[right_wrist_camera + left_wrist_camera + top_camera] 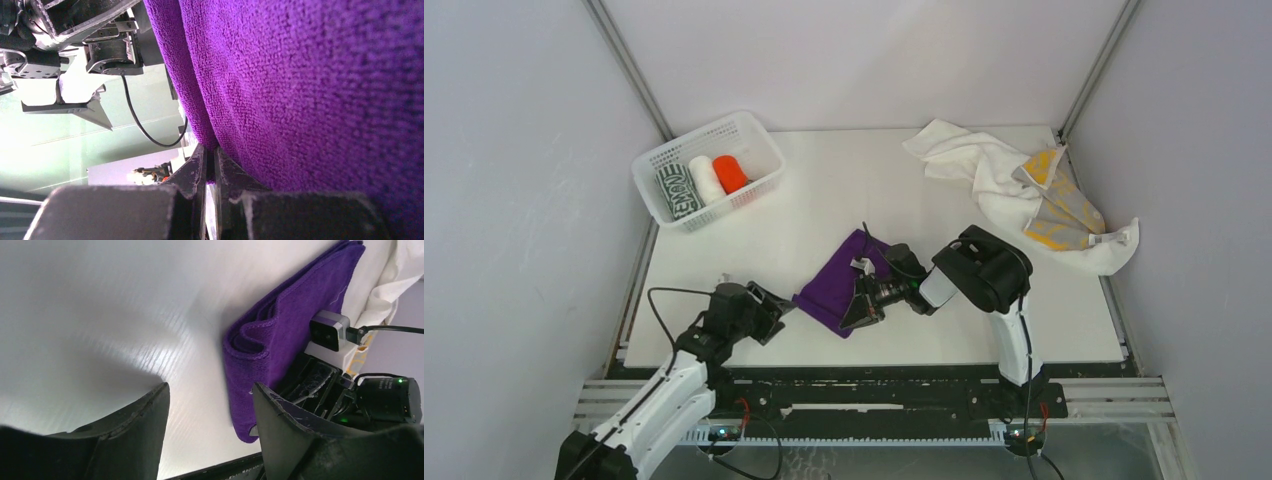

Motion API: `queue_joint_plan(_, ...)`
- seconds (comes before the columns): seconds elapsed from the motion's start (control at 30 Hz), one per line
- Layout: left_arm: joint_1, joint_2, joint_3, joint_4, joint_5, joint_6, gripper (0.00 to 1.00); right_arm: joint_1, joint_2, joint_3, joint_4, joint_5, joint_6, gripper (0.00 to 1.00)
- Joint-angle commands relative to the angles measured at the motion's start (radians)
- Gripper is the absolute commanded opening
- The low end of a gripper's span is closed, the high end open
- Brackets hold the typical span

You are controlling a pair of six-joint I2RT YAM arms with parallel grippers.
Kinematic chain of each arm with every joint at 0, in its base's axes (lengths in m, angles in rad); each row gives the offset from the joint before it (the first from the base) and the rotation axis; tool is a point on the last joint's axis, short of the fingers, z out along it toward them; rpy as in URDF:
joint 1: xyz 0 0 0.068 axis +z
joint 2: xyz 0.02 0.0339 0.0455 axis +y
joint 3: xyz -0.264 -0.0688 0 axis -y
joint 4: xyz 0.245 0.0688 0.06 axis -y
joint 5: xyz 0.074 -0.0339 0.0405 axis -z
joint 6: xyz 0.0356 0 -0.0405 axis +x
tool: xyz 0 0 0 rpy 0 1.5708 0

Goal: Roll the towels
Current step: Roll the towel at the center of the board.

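The purple towel (836,283) was laid folded on the white worktop (824,190), around the middle of its near half. In the left wrist view its layered, folded edge (250,340) was seen facing the left arm.

The right end effector (861,306) was lowered onto the near right part of the purple towel. Its fingers (197,165) were pressed together, and a thin edge of purple cloth appeared to be pinched between them, though little else could be made out so close up.

The left end effector (779,305) was held low, just beside the near left corner of the purple towel. Whether it touched the cloth could not be told. Its fingers (150,410) were spread apart with nothing gripped, and only bare worktop was seen between them.

At the far left, a white mesh basket (754,125) was set on the worktop. Three rolled towels were placed in it side by side: a dark green-and-white towel (676,190), a white rolled towel (706,178) and an orange-red towel (730,172).

At the far right, a crumpled white towel (969,160) was spread unrolled, with a yellow-and-grey towel (1059,205) lying on it.
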Motion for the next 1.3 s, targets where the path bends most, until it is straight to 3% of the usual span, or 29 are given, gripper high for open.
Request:
queue_joint_plan(0.0, 0.008, 0.040, -0.034, 0.153, 0.024, -0.017, 0.66, -0.011, 0.030, -0.011, 0.006, 0.015, 0.025, 0.00)
queue_joint_plan(0.27, 0.008, 0.204, -0.004, 0.251, 0.054, 0.027, 0.64, -0.011, 0.039, -0.011, 0.033, 0.008, 0.048, 0.00)
queue_joint_plan(0.53, 0.008, 0.305, 0.023, 0.294, 0.064, 0.043, 0.52, -0.010, 0.046, -0.011, 0.042, 0.008, 0.061, 0.00)
queue_joint_plan(0.87, 0.007, 0.420, 0.079, 0.290, 0.058, 0.065, 0.52, -0.010, 0.054, -0.011, 0.049, 0.008, 0.079, 0.00)
queue_joint_plan(1.03, 0.006, 0.532, 0.104, 0.257, 0.063, 0.075, 0.35, -0.007, 0.040, -0.010, 0.042, 0.014, 0.077, 0.00)
queue_joint_plan(1.13, 0.002, 0.593, 0.118, 0.235, 0.057, 0.086, 0.32, -0.002, 0.016, 0.002, -0.026, 0.025, 0.032, 0.05)
queue_joint_plan(1.27, -0.007, 0.634, 0.153, 0.153, 0.023, 0.106, 0.31, 0.015, -0.049, 0.032, -0.218, 0.057, -0.084, 0.20)
